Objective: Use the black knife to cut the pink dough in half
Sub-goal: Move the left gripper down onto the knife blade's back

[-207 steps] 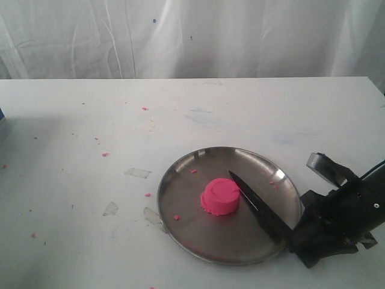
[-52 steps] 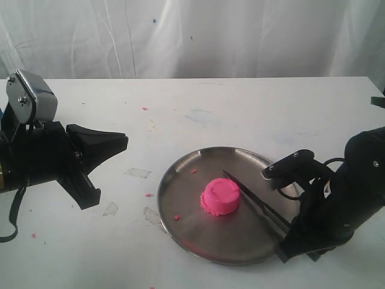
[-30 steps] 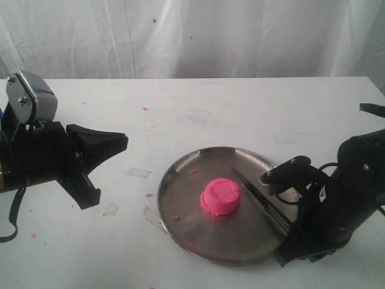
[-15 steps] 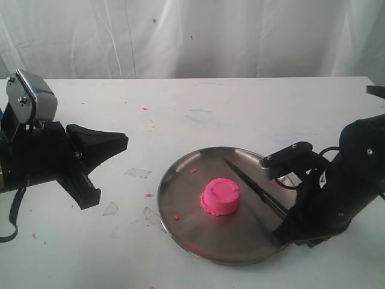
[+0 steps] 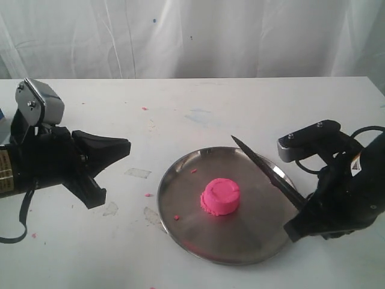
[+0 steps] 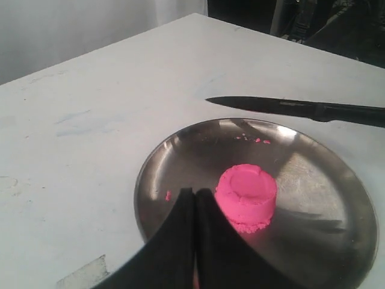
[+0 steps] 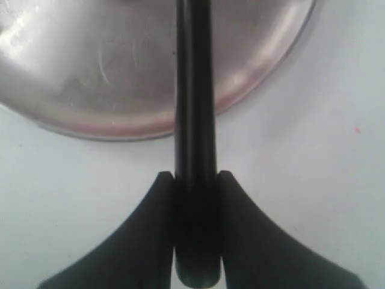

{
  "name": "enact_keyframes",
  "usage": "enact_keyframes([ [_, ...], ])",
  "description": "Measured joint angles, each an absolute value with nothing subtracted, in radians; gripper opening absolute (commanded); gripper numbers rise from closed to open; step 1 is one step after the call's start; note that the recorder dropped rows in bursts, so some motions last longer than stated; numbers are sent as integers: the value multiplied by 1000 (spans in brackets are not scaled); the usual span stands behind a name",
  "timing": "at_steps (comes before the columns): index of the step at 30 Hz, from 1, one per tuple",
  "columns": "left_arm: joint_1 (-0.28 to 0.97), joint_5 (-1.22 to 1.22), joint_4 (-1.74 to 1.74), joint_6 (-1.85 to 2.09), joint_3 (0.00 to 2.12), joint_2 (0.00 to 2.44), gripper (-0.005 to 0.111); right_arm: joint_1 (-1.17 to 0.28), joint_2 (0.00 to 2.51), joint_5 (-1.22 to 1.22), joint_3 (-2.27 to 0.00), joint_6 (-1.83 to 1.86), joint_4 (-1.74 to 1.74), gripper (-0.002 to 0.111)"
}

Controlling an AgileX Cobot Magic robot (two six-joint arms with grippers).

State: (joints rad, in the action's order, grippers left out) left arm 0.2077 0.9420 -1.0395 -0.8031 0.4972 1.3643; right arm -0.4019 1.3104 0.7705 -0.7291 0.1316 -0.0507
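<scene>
The left gripper (image 5: 123,146), jaws pressed together, hangs left of the steel plate (image 5: 171,180), where the pink dough (image 5: 221,195) sits whole at the middle. The right gripper (image 5: 299,217) clamps the black knife (image 5: 264,168) in its jaws, now lifted higher above the plate's right side.

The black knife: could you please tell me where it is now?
In the exterior view the black knife is on the right, held in the right claw, its blade over the right side of the steel plate, apart from the pink dough.
</scene>
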Motion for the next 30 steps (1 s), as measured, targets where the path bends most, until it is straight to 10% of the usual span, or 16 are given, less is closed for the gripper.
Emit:
enact_keyframes([
  [17,437,1087,-873,-327,551,1615,0,-402,1393,756,-726,426,-256,0],
  [30,442,608,-1661,-1659,1060,1743,0,-402,1427,747,-726,436,-256,0],
])
